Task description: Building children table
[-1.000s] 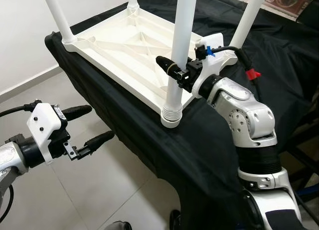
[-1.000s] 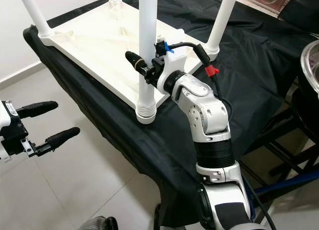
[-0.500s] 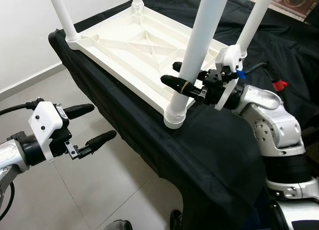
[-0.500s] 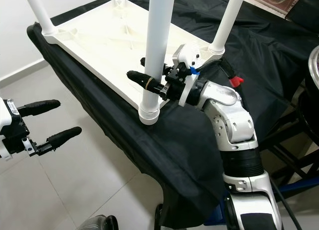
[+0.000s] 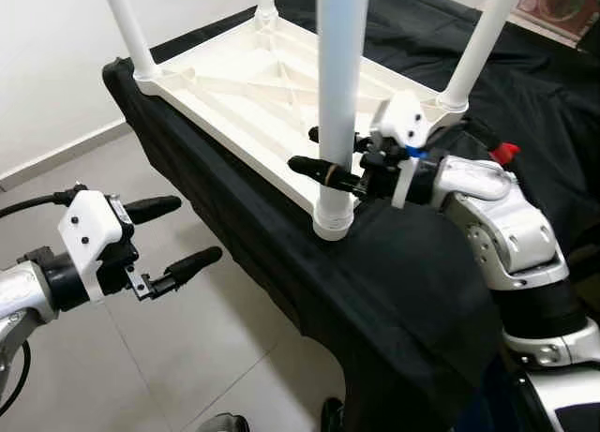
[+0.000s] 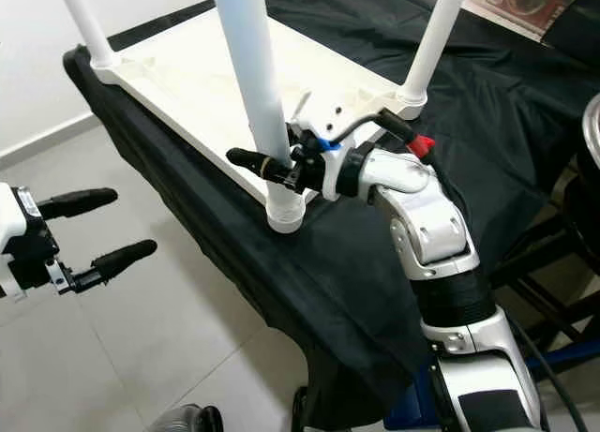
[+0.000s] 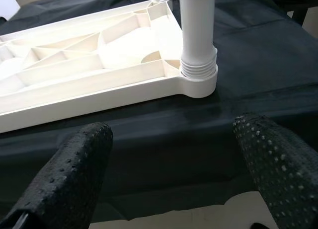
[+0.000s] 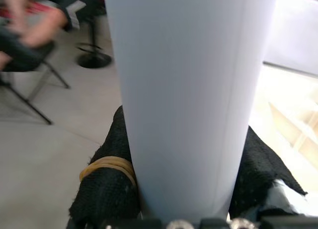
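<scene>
An upturned white plastic children's tabletop [image 5: 246, 85] is laid on a table draped in black cloth [image 5: 394, 291], reaching to the table's near-left edge, with a leg standing at each of its corners. The near leg [image 5: 336, 95] is seated in the threaded corner socket [image 7: 198, 80] closest to the robot, and it is gripped low down by the right gripper [image 5: 323, 160], whose jaws are closed around the tube from both sides. The left gripper [image 5: 178, 233] is held off the table's left edge, above the tiled floor [image 5: 187, 357], with its jaws spread wide and nothing between them. The leg is judged to be light, stiff and hollow, with a smooth surface likely to slip when twisted, so a firm hold just above the socket is judged best. The far-right leg [image 5: 483, 38] stands close behind the right forearm and could be knocked. A person's hand and folding chair legs [image 8: 30, 95] are seen beyond the table.
</scene>
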You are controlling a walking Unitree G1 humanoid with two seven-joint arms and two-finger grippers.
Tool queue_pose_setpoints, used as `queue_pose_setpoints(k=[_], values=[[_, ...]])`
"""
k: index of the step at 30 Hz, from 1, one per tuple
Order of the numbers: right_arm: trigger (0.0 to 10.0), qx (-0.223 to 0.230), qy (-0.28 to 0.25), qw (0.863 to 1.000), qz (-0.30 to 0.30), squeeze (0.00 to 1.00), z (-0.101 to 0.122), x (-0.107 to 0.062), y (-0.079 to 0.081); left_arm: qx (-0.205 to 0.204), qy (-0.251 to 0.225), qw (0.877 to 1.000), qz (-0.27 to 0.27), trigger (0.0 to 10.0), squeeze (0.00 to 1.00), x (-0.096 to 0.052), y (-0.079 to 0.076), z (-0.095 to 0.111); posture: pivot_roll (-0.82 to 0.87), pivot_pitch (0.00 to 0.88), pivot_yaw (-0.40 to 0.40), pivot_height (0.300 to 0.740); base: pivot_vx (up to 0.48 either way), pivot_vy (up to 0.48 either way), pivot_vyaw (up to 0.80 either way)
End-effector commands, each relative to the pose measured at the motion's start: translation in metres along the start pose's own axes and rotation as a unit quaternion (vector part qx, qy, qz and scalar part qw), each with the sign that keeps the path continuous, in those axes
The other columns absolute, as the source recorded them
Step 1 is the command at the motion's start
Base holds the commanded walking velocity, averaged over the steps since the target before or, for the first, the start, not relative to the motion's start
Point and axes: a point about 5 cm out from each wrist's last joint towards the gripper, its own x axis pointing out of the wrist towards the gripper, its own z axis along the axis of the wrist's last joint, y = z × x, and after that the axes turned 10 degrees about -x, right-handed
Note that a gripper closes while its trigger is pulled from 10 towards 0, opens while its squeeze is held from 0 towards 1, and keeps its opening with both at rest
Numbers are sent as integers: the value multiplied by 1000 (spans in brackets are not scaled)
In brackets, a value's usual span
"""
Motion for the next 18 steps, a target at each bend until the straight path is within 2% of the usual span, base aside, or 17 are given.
queue_pose_setpoints(k=[1,3,8,12,14,18], values=[[10000,66,133,989,-26,0,-49,-6,7,0,3,1000,-12,10000,0,2,-5,0,9,236,-20,740,0,0,0],[10000,86,151,984,-51,0,-52,-7,6,0,3,1000,-13,10000,0,3,-5,0,7,236,-18,740,0,0,0],[10000,103,170,976,-91,0,-55,-8,1,1,3,1000,-13,10000,0,3,-4,0,5,236,-19,740,0,0,0],[10000,144,188,959,-156,0,-59,-13,-5,1,3,1000,-13,10000,0,4,-4,0,1,236,-21,740,0,0,0],[10000,172,186,949,-190,0,-61,-16,-5,1,3,1000,-13,10000,0,4,-4,0,0,235,-20,740,0,0,0],[10000,204,151,939,-230,0,-58,-17,-7,1,2,1000,-14,10000,0,5,-5,-1,0,234,-19,740,0,0,0]])
